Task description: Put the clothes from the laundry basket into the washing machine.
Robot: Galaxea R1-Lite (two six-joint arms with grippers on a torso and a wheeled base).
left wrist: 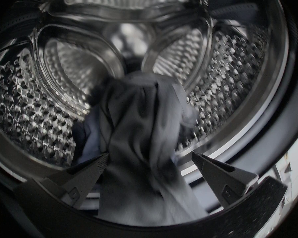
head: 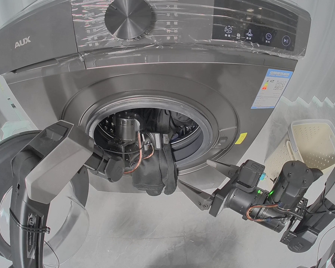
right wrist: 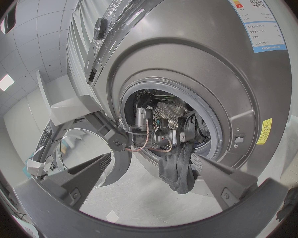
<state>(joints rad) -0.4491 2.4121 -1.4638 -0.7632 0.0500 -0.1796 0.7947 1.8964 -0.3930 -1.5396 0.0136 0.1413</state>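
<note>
The dark grey cloth garment [left wrist: 139, 133] lay half in and half out of the grey front-loading washing machine [head: 175, 75]. One end rested on the floor of the perforated steel drum [left wrist: 23, 116], straight ahead of the left tool [left wrist: 149, 156]. The rest ran back between that tool's two fingers and hung over the lip of the round opening. In the head view the hanging part [head: 152, 172] draped down the machine's front, just below the left arm's wrist. A paler bluish fold [left wrist: 89, 133] lay against the garment inside the drum, beyond one finger [left wrist: 96, 169].

The left tool was inside the drum mouth with its fingers spread wide apart, not clamped on the cloth. One fingertip was at the garment's edge and the other stood just clear of it.

The right tool [head: 193, 172] hung outside the machine, below and beside the opening. Its fingers were also spread and it held nothing. The hanging cloth [right wrist: 177, 169] was ahead of it, near one fingertip [right wrist: 197, 161].

The round glass door [head: 3, 168] stood swung open beyond the left arm. The cream perforated plastic laundry basket [head: 316, 146] sat on the floor behind the right tool, beside the machine.
</note>
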